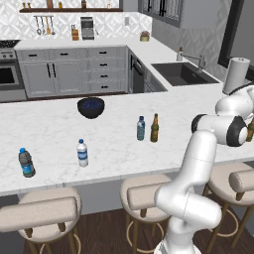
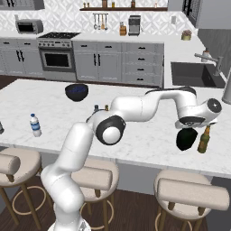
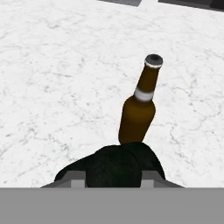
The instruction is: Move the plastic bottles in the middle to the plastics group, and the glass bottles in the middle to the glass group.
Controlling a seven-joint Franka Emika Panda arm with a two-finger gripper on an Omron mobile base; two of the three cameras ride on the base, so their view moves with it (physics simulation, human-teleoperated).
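At three o'clock on the white marble table (image 2: 149,144), the tool (image 2: 186,131) is closed on the black round-bodied bottle (image 2: 185,139), holding it by the neck so the dark body hangs just beside an amber glass bottle (image 2: 204,140) that stands upright at the table's right end. From the hand view the black bottle (image 3: 116,168) fills the bottom centre between the fingertips (image 3: 74,177), and the amber bottle (image 3: 140,109) rises at twelve o'clock from it, apart from it or touching I cannot tell. Whether the black bottle rests on the table or hangs just above it cannot be told.

Near the table's middle in the left base view, the small grey-blue water bottle (image 1: 141,128) with its blue cap stands upright, and the slim brown beer-type bottle (image 1: 155,129) stands just beside it at three o'clock. Well off at nine o'clock are the white-labelled water bottle (image 1: 82,153) and, farther toward the left edge, the blue-labelled water bottle (image 1: 26,163), both upright. A dark bowl (image 1: 91,107) sits at ten o'clock from the middle pair. A white paper-towel roll (image 1: 235,75) stands at the far right, behind the arm.
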